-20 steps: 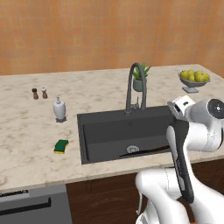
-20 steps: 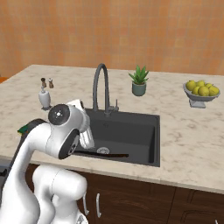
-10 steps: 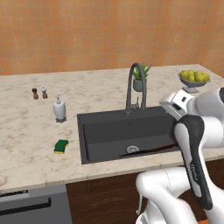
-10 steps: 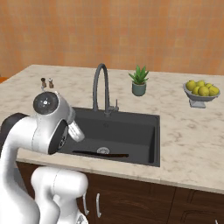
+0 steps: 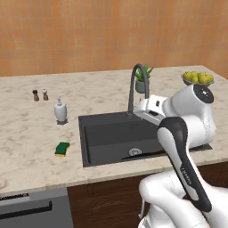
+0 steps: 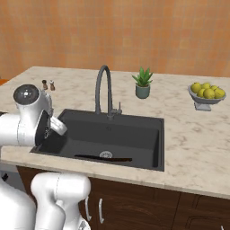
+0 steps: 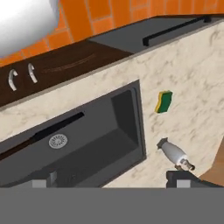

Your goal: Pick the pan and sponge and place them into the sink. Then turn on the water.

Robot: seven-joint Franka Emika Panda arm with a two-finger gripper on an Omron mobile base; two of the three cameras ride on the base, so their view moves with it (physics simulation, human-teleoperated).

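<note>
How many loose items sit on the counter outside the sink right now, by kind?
Sponge: 1
Soap dispenser: 1
Shakers: 2
Potted plant: 1
Fruit bowl: 1
Total: 6

Marble counter [image 5: 31,142], sponge [image 5: 62,148], soap dispenser [image 5: 60,111], shakers [image 5: 40,94], plant [image 6: 143,83], fruit bowl [image 6: 205,95]

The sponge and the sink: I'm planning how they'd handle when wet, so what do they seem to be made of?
The sponge looks like soft foam: a matte yellow body under a green scrub layer, with no shine. The sink looks like a dark grey matte composite or coated metal, since its flat walls barely reflect; its round drain appears to be bare metal, lighter and perforated. This is a rendered scene, so these are impressions only.
</note>
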